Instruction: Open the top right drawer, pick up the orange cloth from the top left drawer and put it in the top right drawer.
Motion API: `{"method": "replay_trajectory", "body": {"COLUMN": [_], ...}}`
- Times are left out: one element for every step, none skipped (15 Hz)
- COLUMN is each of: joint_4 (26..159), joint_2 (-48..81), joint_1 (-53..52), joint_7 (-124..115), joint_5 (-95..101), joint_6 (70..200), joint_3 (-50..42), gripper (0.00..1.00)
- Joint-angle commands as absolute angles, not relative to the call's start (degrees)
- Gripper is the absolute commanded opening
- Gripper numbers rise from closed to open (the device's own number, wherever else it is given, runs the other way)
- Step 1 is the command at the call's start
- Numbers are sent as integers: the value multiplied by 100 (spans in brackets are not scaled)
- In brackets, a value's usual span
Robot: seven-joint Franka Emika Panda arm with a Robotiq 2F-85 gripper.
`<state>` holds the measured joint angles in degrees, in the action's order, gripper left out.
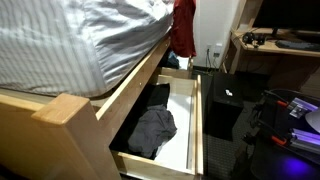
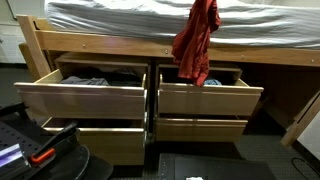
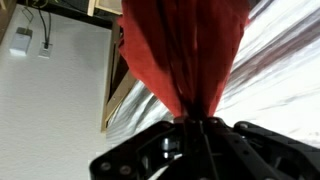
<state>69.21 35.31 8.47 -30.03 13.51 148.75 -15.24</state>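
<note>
**Top left drawer** (image 2: 80, 100): stands directly left of the top right drawer (image 2: 210, 100) and is pulled out. The only contents seen are a dark grey garment (image 2: 95, 80) and a black one behind it. No orange fabric lies in it.

**Orange cloth** (image 2: 195, 45): clear of the left-hand drawer. It hangs as a long bundle directly above the top right drawer, in front of the mattress (image 2: 120, 15). Its lower end reaches about the level of that drawer's opening, over the left half. Whether it touches the drawer floor cannot be told.

**Gripper** (image 3: 197, 122): in the wrist view the jaws are fully closed, pinching the gathered top of the cloth. The fabric falls away from them in folds.

**Top right drawer:** pulled out with the opening exposed. The front panel hides most of the interior.

**Assessment:** opening and pick-up appear complete, and the step in hand is the deposit.

**Recommendations:**
- Centre the bundle over the top right drawer, away from its left wall and front panel.
- Descend straight, so the fabric pools inside the drawer, before the jaws part.
- Do not release from height, because a loose fold could drape over the rim.
- After release, lift vertically so that no fold is dragged out.
</note>
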Motion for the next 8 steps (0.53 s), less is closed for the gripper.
{"method": "replay_trajectory", "body": {"joint_4": [5559, 5257, 4997, 4739, 4479, 4230, 3985, 3846], "joint_2": [4514, 4737, 4960, 5171, 5437, 5622, 5898, 6032], "joint_1": [1520, 1757, 1912, 2029, 2176, 2240, 2364, 2404], "joint_7": [-1633, -1327, -985, -714, -377, -119, 227, 439], "joint_5": [410, 266, 72, -33, -154, -207, -312, -357], "joint_6": [14925, 14835, 14776, 14674, 14625, 14427, 14326, 14137], "joint_3": [-952, -666, -472, -306, -86, 69, 303, 442], "gripper": [0, 0, 0, 0, 0, 0, 0, 0]}}
